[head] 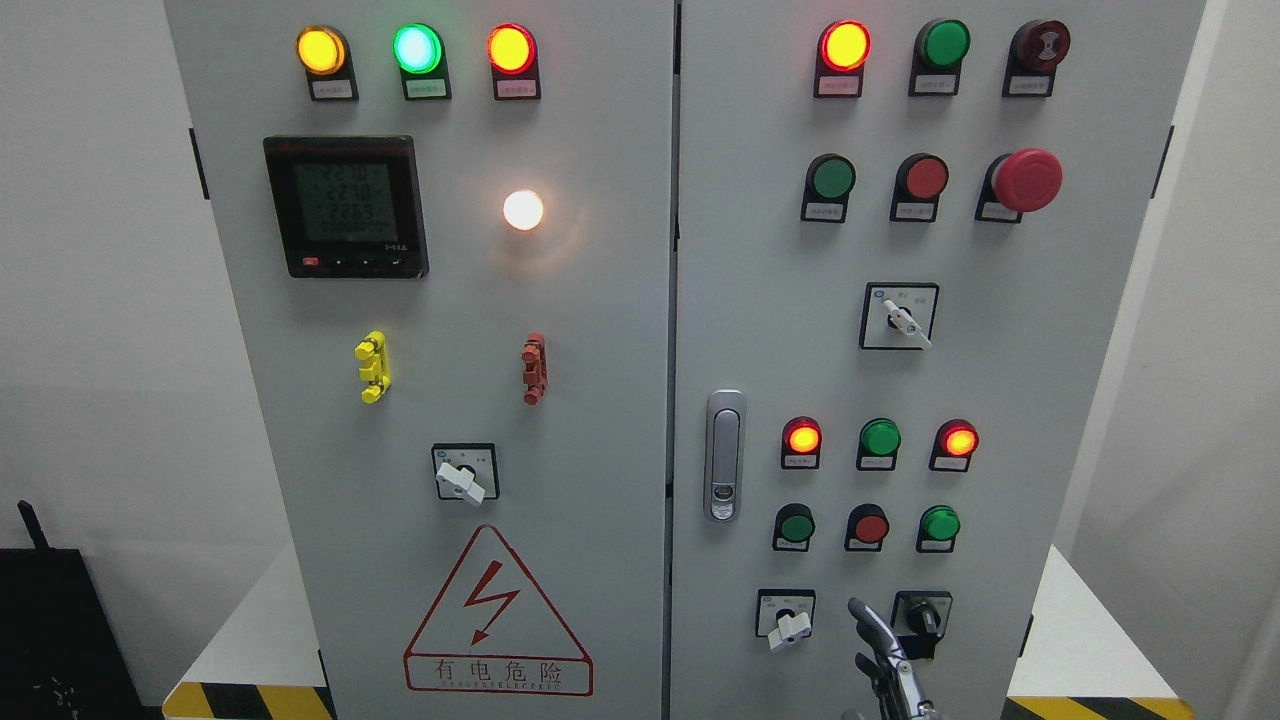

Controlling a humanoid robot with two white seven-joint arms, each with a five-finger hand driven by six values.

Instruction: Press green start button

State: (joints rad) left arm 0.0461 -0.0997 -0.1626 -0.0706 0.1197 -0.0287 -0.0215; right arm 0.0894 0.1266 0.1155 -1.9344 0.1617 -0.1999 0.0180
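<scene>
Right robot hand [889, 660], open or closed we cannot tell, sits below and right of the door latch [724, 455], touching neither the near green button [797, 525] nor the far green button [940, 523] right of that latch; we cannot tell whether the press is pending or done.

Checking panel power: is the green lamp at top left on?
On. The green lamp glows brightly between two lit amber lamps.

The hand [885, 660] at the bottom edge is mostly cut off, so which arm it belongs to is anyone's guess. Labels under the buttons are too tiny to read, and the meter [346, 206] digits are blurry.
</scene>
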